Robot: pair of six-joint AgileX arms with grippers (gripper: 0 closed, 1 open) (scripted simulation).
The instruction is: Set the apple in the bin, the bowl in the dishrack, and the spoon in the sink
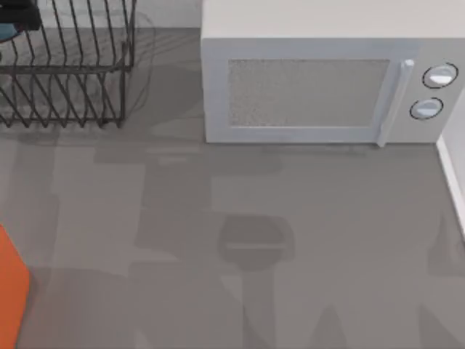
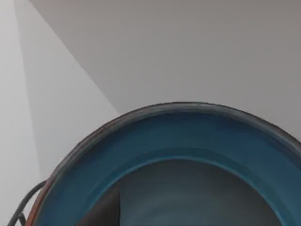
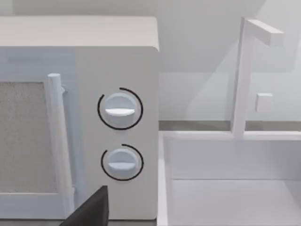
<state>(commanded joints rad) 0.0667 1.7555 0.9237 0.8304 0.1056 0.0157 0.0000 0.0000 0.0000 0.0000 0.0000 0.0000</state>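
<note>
One bowl [image 2: 188, 155], teal-blue with a reddish-brown rim, sits close under the left wrist camera, up at the dishrack [image 1: 65, 80], left of the white microwave [image 1: 320, 87]. Whether either end effector is apart or together, I cannot tell. Beside the microwave's dials lies the white sink [image 3: 235, 188].

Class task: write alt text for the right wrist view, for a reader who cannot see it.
A white microwave with two round dials and a vertical door handle stands beside a white sink with a tall, angular faucet. A dark finger of the right gripper juts in below.
</note>
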